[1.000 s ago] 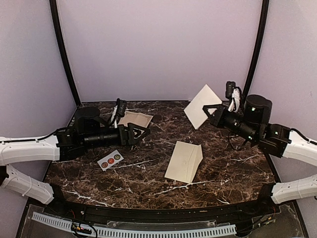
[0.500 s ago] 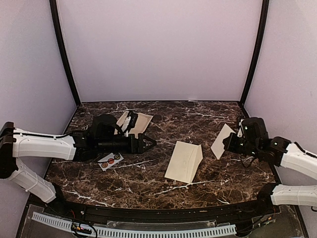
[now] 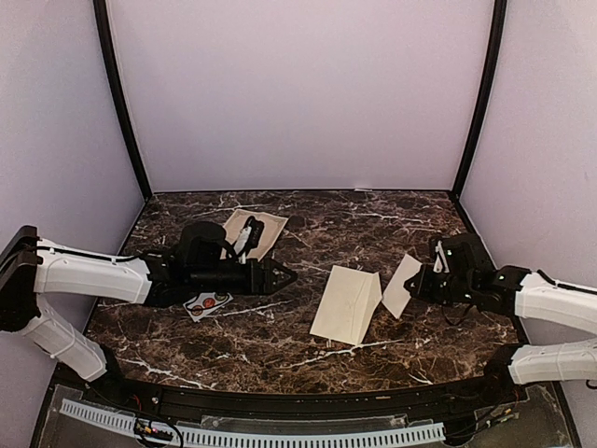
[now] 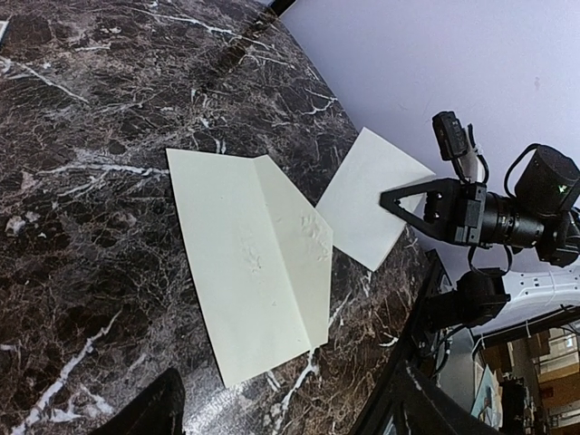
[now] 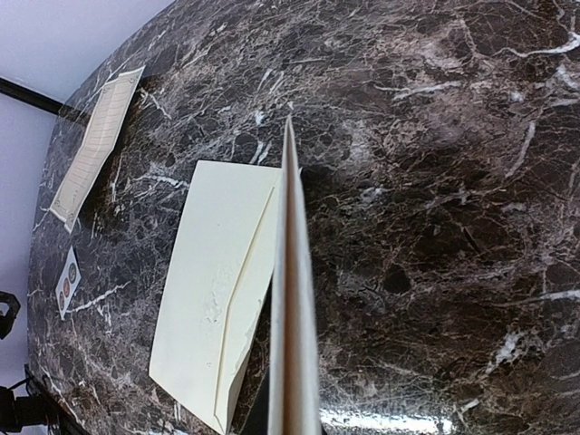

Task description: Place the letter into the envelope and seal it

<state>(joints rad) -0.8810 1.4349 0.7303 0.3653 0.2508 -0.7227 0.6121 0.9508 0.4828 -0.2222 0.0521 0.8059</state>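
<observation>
One view, right wrist, shows letter (image 5: 292, 317) edge-on.

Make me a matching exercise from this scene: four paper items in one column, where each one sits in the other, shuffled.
Items
1. envelope
2. white sheet
3. sticker strip
4. bordered sheet

Places
A. clamped in the right gripper, tilted up rather than lying flat
B. flat at the middle of the table
C. flat at the back left of the table
D. flat, close by the near side of the left gripper

Pairs: 1-B, 2-A, 3-D, 4-C
</observation>
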